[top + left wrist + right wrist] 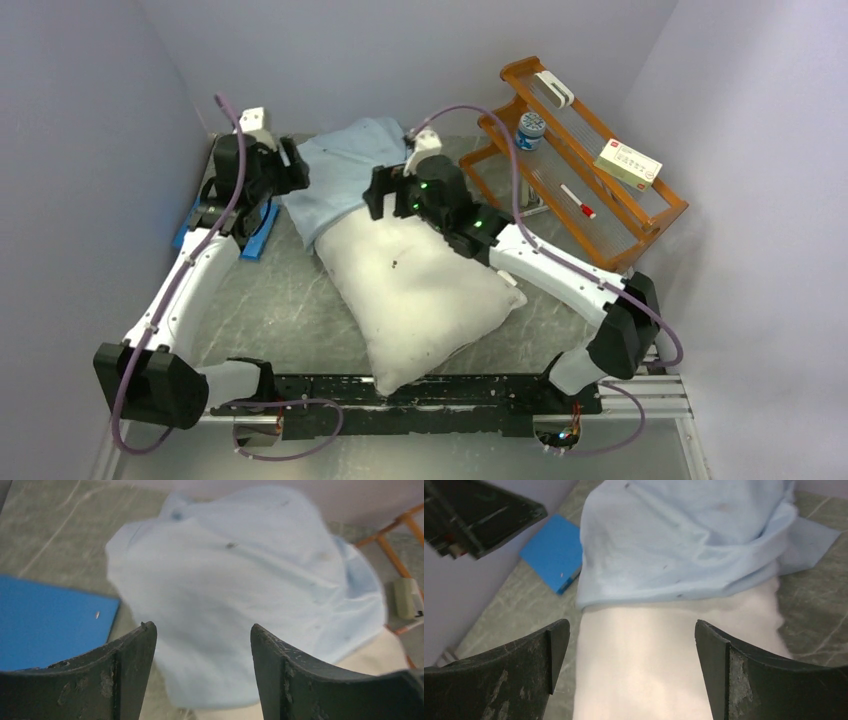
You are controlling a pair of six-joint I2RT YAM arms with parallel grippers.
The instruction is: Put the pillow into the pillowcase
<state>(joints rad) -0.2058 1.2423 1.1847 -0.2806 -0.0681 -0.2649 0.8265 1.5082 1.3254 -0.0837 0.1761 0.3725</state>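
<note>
Top external: pillow point(420, 290) w/ far end under pillowcase point(340, 170). Left end effector point(200, 630) released over pillowcase; right end effector point(631, 625) released over pillow.

a grey marbled table point(290, 300) sits boxed in by pale lilac walls. at its left edge lies a flat bright-blue mat point(258, 236), partly hidden from above but showing plainly in both wrist views point(50, 625) point(555, 552). off to the far right stands a tilted orange rack point(590, 172) with wire shelves. on it rest a small jar with a blue lid point(531, 128), a white box with red print point(627, 163), a red-and-white pen point(578, 202) and, near the top, a small white piece point(553, 88) too small to name.
</note>
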